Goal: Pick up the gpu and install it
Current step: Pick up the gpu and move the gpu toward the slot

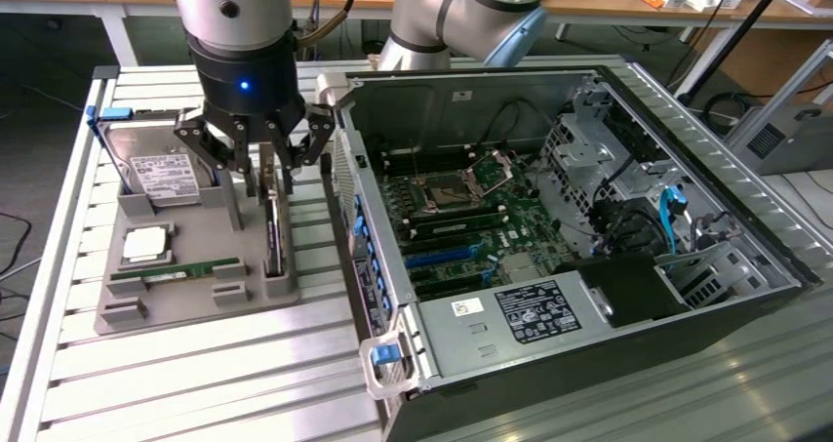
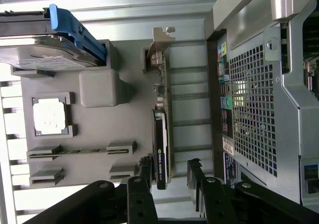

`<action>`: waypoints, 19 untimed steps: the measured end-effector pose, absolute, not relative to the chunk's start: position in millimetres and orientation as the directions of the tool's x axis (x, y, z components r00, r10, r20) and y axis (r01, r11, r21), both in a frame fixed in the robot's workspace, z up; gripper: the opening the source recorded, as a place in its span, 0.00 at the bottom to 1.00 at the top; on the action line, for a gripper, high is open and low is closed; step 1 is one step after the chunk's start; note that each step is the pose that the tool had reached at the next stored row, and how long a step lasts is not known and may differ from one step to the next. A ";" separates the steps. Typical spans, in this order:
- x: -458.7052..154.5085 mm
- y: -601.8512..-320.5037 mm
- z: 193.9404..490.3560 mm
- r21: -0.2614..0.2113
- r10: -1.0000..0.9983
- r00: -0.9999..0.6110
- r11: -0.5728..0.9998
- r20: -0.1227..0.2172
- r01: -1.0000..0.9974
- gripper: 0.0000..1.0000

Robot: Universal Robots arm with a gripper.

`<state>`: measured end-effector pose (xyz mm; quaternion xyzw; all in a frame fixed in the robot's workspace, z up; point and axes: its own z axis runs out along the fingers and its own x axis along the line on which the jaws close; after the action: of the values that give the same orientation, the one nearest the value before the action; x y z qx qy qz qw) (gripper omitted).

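Observation:
The gpu (image 1: 275, 242) is a thin dark card standing on its edge in a slot of the grey holder (image 1: 195, 305) on the exterior view's left. In the wrist view the gpu (image 2: 163, 109) runs lengthwise, with its silvery bracket (image 2: 159, 42) at the far end. My gripper (image 1: 269, 169) hangs directly over the card and is open. Its fingertips (image 2: 145, 170) straddle the near end of the card, one on each side, and the gripper (image 2: 169, 173) holds nothing. A gap shows between the card and one finger.
The holder also carries a hard drive (image 1: 163, 174) with a blue tab, a square processor (image 1: 146, 245) and a green memory stick (image 1: 176, 270). The open computer case (image 1: 729, 218) lies close beside the holder, its motherboard with blue slots (image 1: 436, 259) exposed. Everything rests on a slatted table (image 1: 195, 383).

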<state>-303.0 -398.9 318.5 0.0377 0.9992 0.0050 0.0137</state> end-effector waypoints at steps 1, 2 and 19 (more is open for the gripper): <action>-303.0 -399.0 318.3 0.011 0.075 -0.997 0.997 -0.027 0.075 0.42; -303.0 -399.0 318.0 0.011 0.075 -0.997 0.997 -0.027 0.075 0.42; -303.0 -399.0 313.8 0.008 0.075 -0.997 0.997 -0.027 0.075 0.42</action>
<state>-303.0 -399.0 313.8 0.0376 0.9992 0.0036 0.0137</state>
